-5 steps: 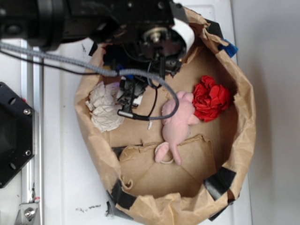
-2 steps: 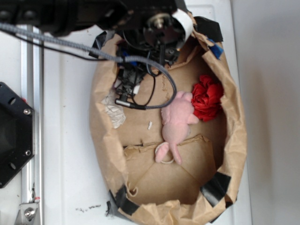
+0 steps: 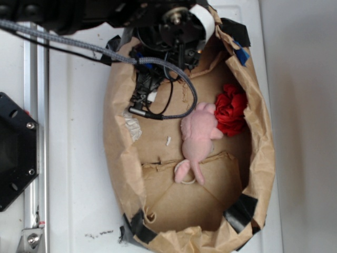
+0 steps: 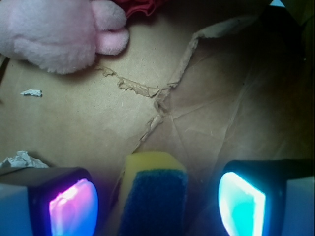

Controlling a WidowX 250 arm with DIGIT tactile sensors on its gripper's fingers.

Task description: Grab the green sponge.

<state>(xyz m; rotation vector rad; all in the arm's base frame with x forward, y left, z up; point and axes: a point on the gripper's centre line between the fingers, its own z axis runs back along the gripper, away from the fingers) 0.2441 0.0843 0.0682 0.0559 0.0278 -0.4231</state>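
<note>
The green sponge [image 4: 152,196], a dark scouring layer on yellow foam, lies on the brown paper floor between my two fingers in the wrist view. My gripper [image 4: 157,204] is open, with a gap showing on each side of the sponge. The left pad [image 4: 74,209] glows pink and the right pad [image 4: 241,204] glows cyan. In the exterior view the arm and its cables [image 3: 158,79] reach into the top of the paper bag and hide both the sponge and the fingers.
The open brown paper bag [image 3: 124,158] walls in the space. A pink plush toy [image 3: 199,134] [image 4: 54,32] and a red crumpled thing [image 3: 231,108] lie to the right. The crumpled paper wad [image 3: 131,124] peeks out by the left wall.
The bag has been pushed narrower; its left wall has moved right and now covers most of the paper wad. The arm sits a little further up and right.
</note>
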